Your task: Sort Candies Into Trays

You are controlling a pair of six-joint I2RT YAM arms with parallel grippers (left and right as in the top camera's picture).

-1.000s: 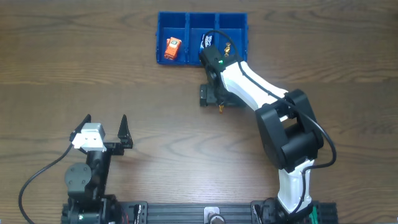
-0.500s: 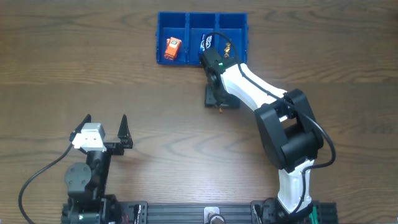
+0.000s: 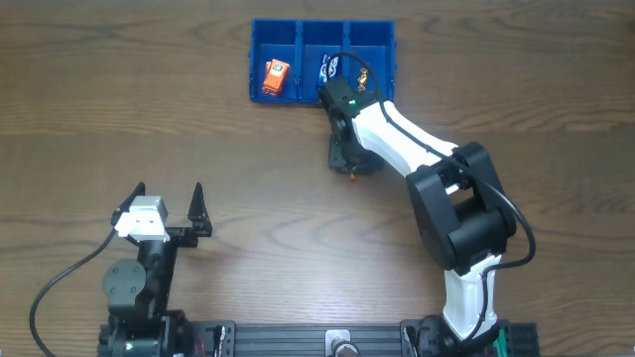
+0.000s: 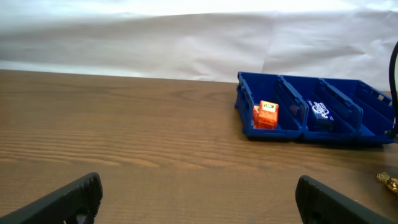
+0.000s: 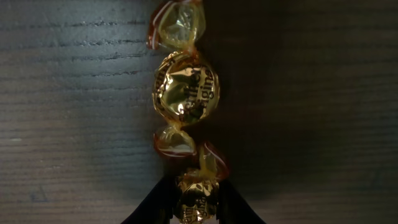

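Note:
A blue three-compartment tray [image 3: 252, 61] stands at the back of the wooden table. An orange candy [image 3: 276, 78] lies in its left compartment and a blue-wrapped candy [image 3: 327, 67] in the middle one. My right gripper [image 3: 349, 165] is down at the table just in front of the tray. In the right wrist view the right gripper [image 5: 196, 186] is shut on a gold-wrapped candy [image 5: 196, 198], and a second gold candy [image 5: 185, 90] lies on the wood touching it. My left gripper [image 3: 169, 193] stands open near the front left, holding nothing.
The left wrist view shows the tray [image 4: 273, 133] with the orange candy [image 4: 267, 115] and blue candy [image 4: 320, 111], and a gold candy [image 4: 388, 181] on the table in front of its right end. Bare wood lies between the two arms.
The right gripper's fingers have drawn together on the gold candy in front of the tray. The left arm has not moved.

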